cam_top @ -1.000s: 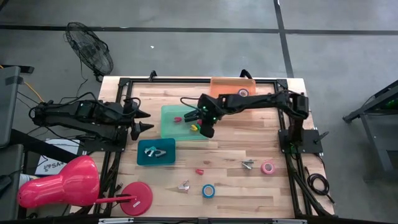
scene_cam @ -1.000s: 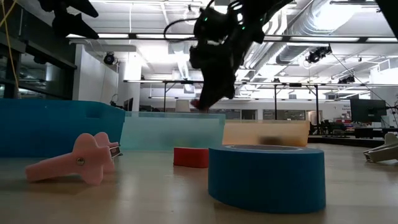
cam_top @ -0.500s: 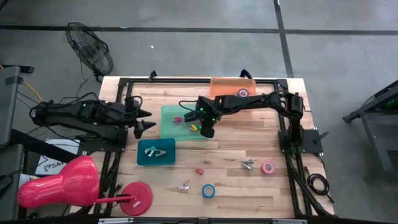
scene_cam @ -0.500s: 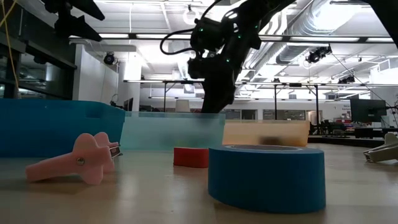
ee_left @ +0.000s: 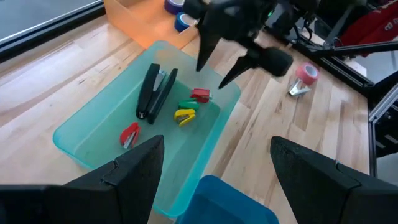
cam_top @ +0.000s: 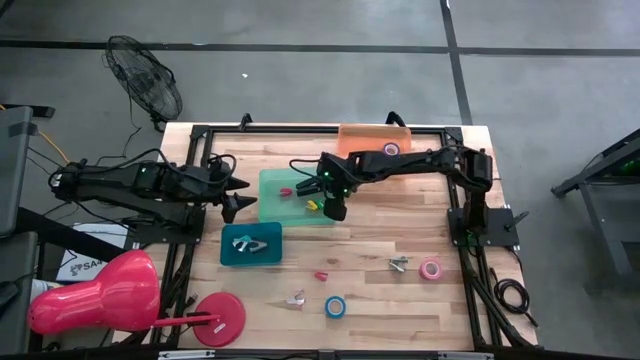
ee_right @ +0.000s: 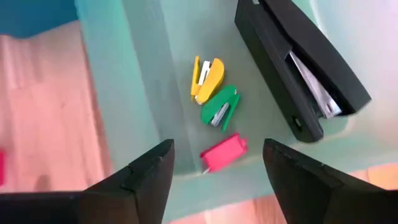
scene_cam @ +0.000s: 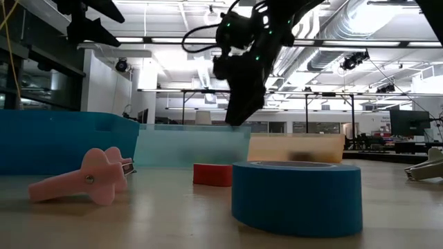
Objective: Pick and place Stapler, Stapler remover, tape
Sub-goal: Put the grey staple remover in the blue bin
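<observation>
Above the pale green bin [cam_top: 275, 205], seen from overhead, the right gripper [cam_top: 333, 208] hangs; the left gripper [cam_top: 238, 193] waits beside it, wide. Directly below the right wrist's wide, empty fingers lies a pink mini stapler [ee_right: 224, 152], apparently just placed. Next, probably, comes fetching the red stapler [scene_cam: 212, 174] beside the blue tape [scene_cam: 296, 196].

black stapler [ee_left: 155, 93] and yellow, green, pink minis in pale teal tray [ee_left: 81, 134].

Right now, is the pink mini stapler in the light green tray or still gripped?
In the tray: the pink stapler lies below the open right gripper.
</observation>
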`<state>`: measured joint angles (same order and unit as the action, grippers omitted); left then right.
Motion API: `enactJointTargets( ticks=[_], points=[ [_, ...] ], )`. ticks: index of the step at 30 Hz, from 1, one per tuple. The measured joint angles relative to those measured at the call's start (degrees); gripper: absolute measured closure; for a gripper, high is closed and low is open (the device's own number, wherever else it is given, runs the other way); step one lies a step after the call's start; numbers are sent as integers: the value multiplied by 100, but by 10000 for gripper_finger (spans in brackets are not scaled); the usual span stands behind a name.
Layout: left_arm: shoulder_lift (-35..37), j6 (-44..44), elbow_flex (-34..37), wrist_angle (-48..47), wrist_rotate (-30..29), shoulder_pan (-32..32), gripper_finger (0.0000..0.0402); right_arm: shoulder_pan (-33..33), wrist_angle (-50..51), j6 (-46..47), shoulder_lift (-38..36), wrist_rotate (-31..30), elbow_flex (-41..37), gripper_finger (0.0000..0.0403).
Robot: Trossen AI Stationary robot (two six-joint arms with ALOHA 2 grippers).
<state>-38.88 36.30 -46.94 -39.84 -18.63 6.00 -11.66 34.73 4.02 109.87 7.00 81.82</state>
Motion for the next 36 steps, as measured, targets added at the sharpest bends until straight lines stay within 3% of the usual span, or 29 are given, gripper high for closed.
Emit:
enactJointTargets(
  ticks=[5,13,21,29,36],
  points=[
    [-2,-1,-2,-17,0,0,113,7,624,1,-408,-12,0,168],
    [-2,-45,-1,-60,-2,0,113,31,2569,191,-963,-11,-7,180],
    [-2,-292,1,-61,-2,0,113,384,4255,700,-1041,16,-24,179],
    [-2,-577,-1,-61,86,0,113,943,4805,1493,-1041,279,-24,181],
    [1,-891,-1,-62,325,0,113,1427,4989,1889,-1035,77,-24,155]
  ],
)
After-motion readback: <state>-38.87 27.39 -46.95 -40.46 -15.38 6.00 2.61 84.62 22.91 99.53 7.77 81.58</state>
